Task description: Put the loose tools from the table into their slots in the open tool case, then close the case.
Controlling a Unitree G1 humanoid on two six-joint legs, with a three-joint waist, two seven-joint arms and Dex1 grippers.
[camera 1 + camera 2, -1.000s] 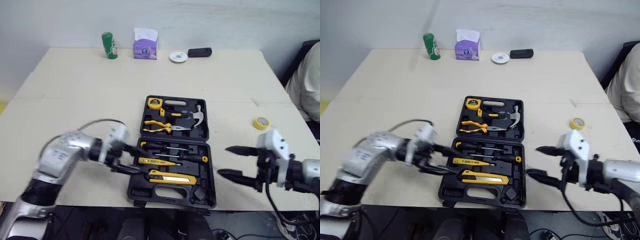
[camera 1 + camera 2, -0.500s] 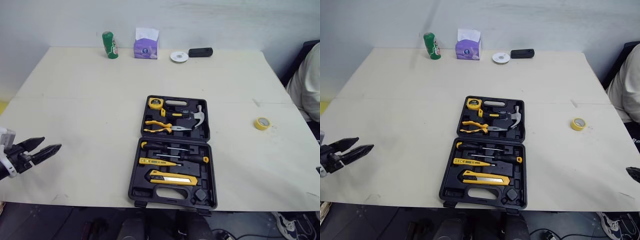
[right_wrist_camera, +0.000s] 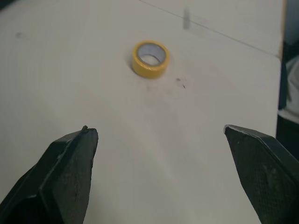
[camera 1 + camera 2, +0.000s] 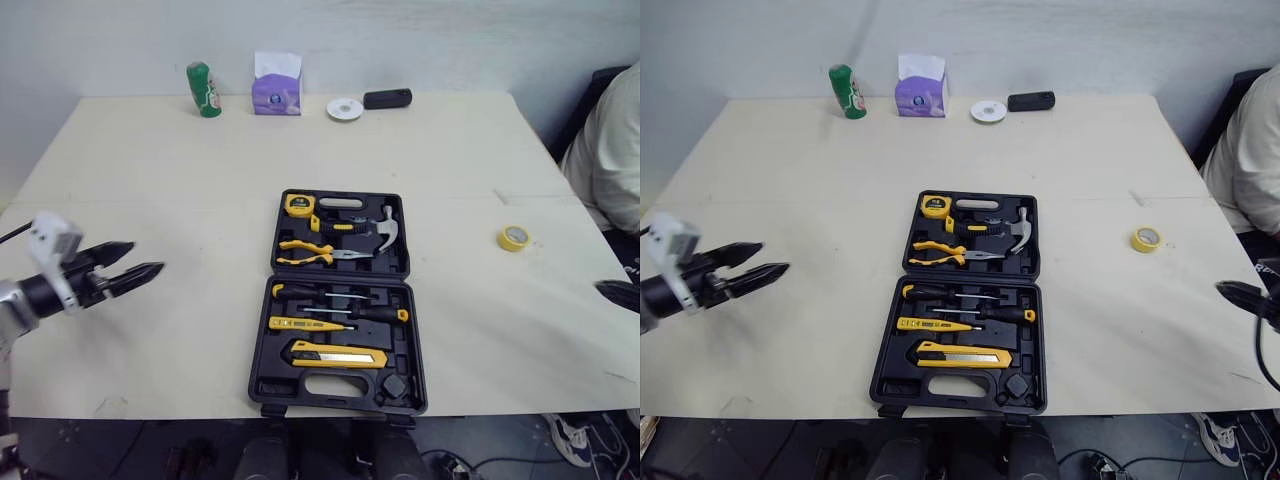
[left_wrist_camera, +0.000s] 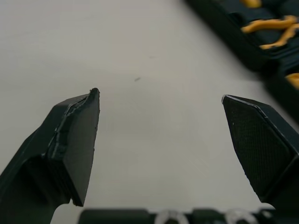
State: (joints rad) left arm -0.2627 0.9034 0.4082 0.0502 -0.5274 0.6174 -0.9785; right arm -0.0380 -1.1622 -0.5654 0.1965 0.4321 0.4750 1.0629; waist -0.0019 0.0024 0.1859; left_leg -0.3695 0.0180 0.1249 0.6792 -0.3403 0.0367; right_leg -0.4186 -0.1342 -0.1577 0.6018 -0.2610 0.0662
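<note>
Noted tool case point(image 4: 272, 385) lying open at frame centre on tabletop point(image 4: 200, 180), slots holding yellow-handled tools. Found yellow tape roll point(image 4: 514, 237) loose at centre right, well apart from case. Logged left pincer point(image 4: 148, 257) at left edge, fingers spread, empty. Logged right pincer point(image 3: 157, 129) likewise spread wide, near roll.

We count one open tool case point(image 4: 338, 281) holding one tape measure point(image 4: 298, 205), one hammer point(image 4: 372, 227), one pliers point(image 4: 312, 251), two screwdrivers point(image 4: 340, 296), one yellow tester point(image 4: 305, 324) and one utility knife point(image 4: 340, 355). Near the tabletop's point(image 4: 150, 180) right edge lies one yellow tape roll point(image 4: 513, 237). Along the far edge we count one green can point(image 4: 203, 90), one tissue box point(image 4: 277, 90), one white disc point(image 4: 344, 108) and one black object point(image 4: 387, 98).
</note>
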